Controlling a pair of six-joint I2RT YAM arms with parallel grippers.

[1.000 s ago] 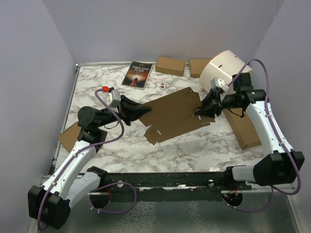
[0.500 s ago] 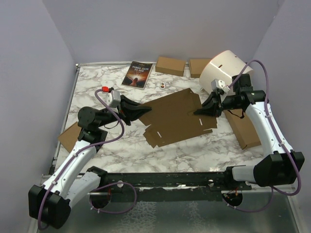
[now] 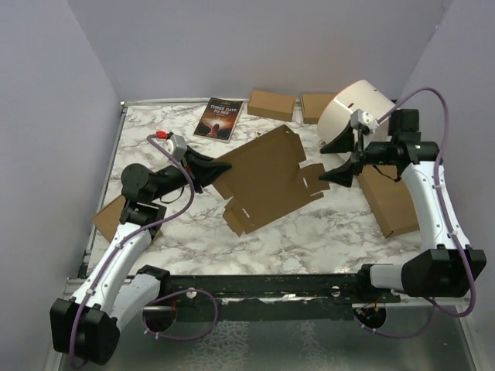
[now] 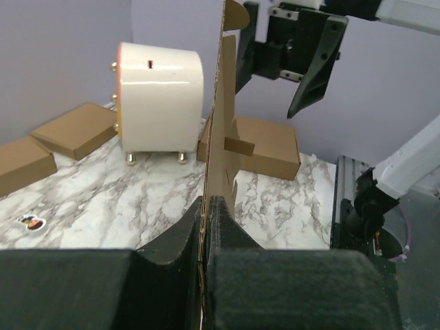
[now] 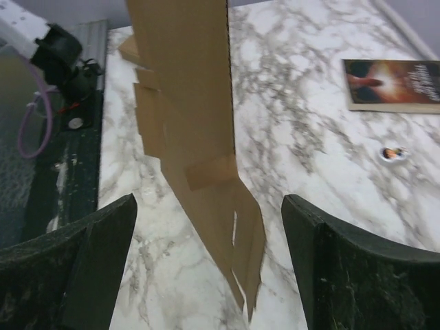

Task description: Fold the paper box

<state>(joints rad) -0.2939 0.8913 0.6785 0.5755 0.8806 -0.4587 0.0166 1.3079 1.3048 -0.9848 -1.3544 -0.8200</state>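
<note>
Along far edge of marbled surface [image 3: 294, 239]: dark-covered book [image 3: 220, 117], small brown box [image 3: 271, 105], second small box [image 3: 315, 107], white drum [image 3: 356, 112] on its side. Tiny sticker [image 3: 259, 135] near book. Large flat brown box [image 3: 390, 209] at right; flat cardboard piece [image 3: 107, 218] at left.

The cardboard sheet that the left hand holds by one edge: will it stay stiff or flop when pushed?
Probably fairly stiff: the paper box, pinched at one edge by the left hand, shows no sag. It would likely bend first at its cut flaps. It seems light, so a push from the open right hand may swing it.
</note>
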